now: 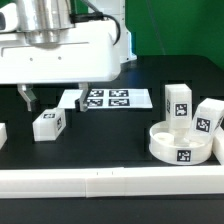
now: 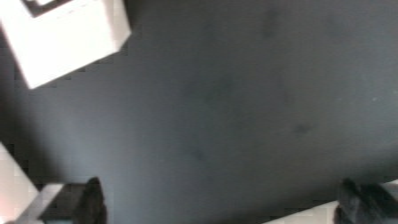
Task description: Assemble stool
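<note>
The round white seat [image 1: 180, 141] lies on the black table at the exterior view's right, sockets up, a tag on its rim. Two white legs [image 1: 178, 103] [image 1: 208, 117] rest on it, one upright and one tilted. A third leg [image 1: 48, 122] lies at the left, a little in front of and below my gripper [image 1: 55, 100]. The gripper hangs open above the table and holds nothing. In the wrist view its two dark fingertips [image 2: 80, 200] stand far apart, my gripper [image 2: 222, 203] with only bare black table between them. A white tagged piece [image 2: 71, 40] shows at one corner; which piece it is I cannot tell.
The marker board [image 1: 110, 99] lies flat behind the middle of the table, just right of the gripper. A long white rail [image 1: 110, 183] runs along the front edge. Another white piece [image 1: 2, 133] is cut off by the left edge.
</note>
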Controlling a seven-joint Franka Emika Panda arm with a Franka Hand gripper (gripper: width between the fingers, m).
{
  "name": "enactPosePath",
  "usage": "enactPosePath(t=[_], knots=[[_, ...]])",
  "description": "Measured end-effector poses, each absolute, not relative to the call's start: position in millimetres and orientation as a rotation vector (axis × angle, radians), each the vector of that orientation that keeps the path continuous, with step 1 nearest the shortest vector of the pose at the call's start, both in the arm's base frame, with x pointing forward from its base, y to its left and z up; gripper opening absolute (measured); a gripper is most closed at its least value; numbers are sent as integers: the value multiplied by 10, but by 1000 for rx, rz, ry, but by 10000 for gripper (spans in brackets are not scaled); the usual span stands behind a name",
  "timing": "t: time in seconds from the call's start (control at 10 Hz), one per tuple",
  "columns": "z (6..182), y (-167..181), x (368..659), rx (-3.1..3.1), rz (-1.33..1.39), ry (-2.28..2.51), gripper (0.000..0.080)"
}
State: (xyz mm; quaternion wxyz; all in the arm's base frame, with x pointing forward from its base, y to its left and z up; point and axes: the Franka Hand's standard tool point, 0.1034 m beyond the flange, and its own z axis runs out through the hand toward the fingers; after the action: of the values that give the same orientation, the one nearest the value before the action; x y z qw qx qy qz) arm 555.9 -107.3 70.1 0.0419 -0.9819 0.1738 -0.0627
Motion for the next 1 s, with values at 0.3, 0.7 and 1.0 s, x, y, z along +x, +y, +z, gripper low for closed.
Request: enactPosePath(t=[0.3,0.7,1.0], knots=[[679,-1001,5490,-2967,-54,531,649],[618,-1197,5373,-2875,351,509,649],[535,-1378,5347,-2785,604,491,649]])
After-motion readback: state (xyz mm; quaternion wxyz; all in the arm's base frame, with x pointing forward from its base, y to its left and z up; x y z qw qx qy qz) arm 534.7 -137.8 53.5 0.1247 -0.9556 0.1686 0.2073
